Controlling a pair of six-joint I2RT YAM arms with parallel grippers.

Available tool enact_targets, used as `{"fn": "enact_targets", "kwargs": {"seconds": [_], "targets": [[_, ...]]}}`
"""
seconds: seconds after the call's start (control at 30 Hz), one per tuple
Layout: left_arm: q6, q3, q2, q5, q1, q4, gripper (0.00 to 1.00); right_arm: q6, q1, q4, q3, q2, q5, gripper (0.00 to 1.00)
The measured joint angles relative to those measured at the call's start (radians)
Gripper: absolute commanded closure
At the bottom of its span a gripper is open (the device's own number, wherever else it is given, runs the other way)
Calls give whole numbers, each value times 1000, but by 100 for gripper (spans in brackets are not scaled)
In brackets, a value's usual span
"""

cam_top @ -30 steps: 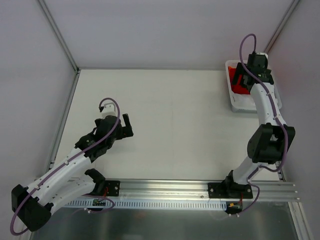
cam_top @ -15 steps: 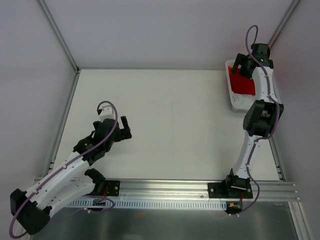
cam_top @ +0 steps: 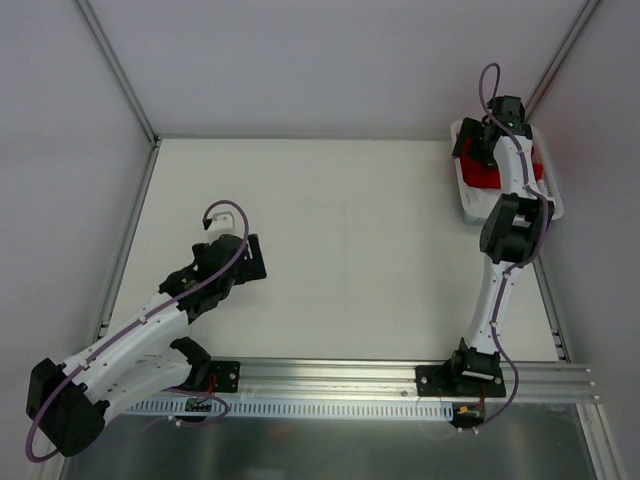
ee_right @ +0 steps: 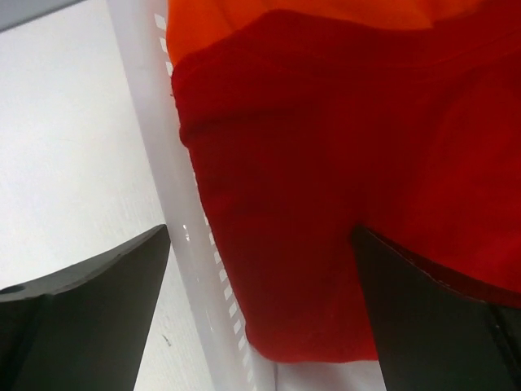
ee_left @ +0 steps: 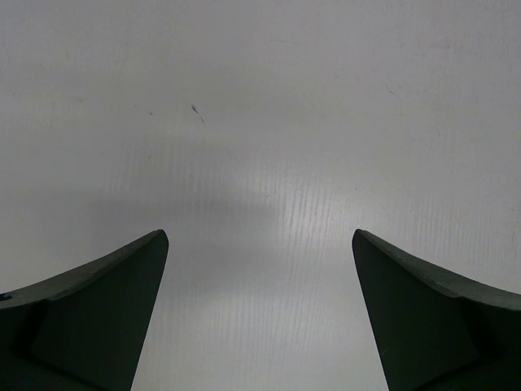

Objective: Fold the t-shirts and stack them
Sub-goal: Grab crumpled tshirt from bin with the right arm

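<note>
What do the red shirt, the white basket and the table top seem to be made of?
Red shirt: soft matte cloth, probably knit cotton; it lies in gentle folds without shine. White basket: likely moulded plastic, smooth, with regular slots in its wall. Table top: hard white board, perhaps laminate; fine ribbed lines and a soft sheen.

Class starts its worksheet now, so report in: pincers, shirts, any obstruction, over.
Left pincer open, over table. Right pincer open, above red shirt in white basket, orange shirt beside it. No shirt gripped; nothing blocking.
</note>
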Motion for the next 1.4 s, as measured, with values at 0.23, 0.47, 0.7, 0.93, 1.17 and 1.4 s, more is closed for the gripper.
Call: {"fn": "enact_targets", "kwargs": {"seconds": [0.23,0.47,0.7,0.93,1.17,1.4], "targets": [[-4,0,-11,0,0,3,1,-41,66,12,-6,3,86,73],[15,0,-21,19,0,54,1,-78,91,44,-68,-37,182,49],[24,-2,-21,49,0,88,1,-106,89,40,-68,-41,236,32],[31,-5,-16,56,0,98,1,-109,83,35,-68,-61,250,25],[31,-7,16,75,0,124,1,-124,70,35,-66,-78,296,20],[31,-8,32,82,0,140,1,-127,57,36,-64,-78,311,20]]}}
